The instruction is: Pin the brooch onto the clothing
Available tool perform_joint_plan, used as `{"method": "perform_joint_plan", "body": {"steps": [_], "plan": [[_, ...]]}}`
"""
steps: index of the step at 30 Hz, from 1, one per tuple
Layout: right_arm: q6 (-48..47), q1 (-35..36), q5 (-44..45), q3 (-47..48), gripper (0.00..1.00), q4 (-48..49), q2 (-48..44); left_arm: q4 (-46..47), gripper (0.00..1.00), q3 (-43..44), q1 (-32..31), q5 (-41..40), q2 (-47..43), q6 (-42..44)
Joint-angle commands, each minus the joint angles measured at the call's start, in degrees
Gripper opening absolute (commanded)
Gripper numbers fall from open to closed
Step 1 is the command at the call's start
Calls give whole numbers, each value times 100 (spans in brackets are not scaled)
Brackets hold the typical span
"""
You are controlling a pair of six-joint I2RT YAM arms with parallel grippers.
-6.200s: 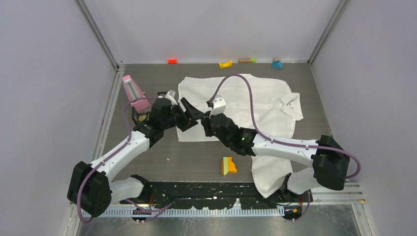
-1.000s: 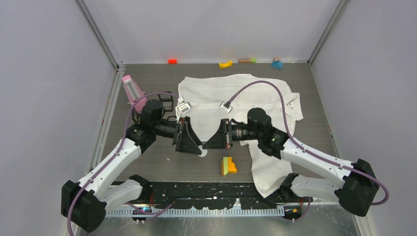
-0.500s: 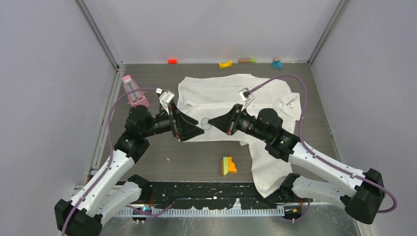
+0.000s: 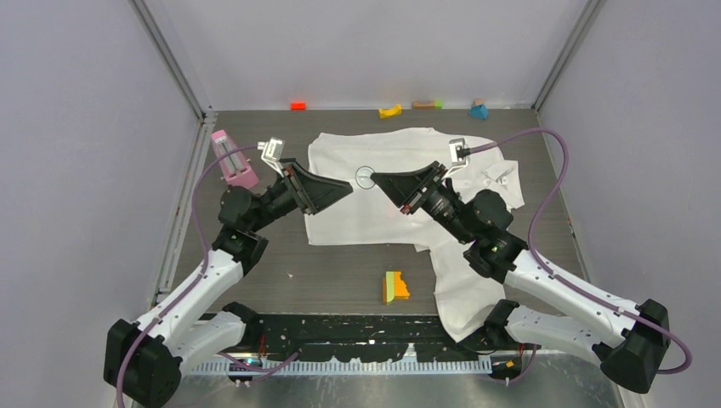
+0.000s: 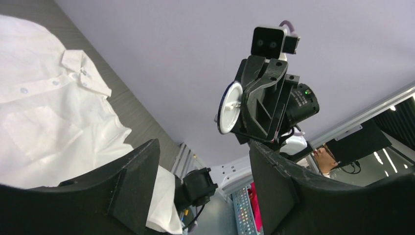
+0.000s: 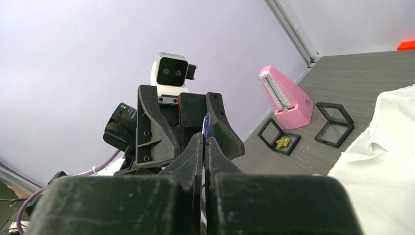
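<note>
Right wrist: brooch (image 6: 206, 128) is being pinched by the right jaws; left jaws are being held wide.

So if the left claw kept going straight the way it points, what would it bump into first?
Probably the brooch, the round disc pinched in the right gripper, which faces the left gripper head-on. Depth is unclear, so it might just miss.

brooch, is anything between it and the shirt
Nothing visible. The right gripper pinches the brooch in the air over the shirt; the open left gripper faces it from the side.
</note>
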Motion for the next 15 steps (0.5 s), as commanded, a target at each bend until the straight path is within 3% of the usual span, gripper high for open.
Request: {"method": "perform_joint_plan", "body": {"steps": [1, 8, 15], "plan": [[86, 33, 221, 103, 1, 790, 35, 1178, 66, 403, -43, 37, 260, -693], [194, 32, 222, 50, 1, 936, 2, 1291, 49, 582, -392, -44, 498, -687], [271, 31, 222, -24, 1, 1006, -77, 1298, 43, 651, -573, -215, 594, -676]]}}
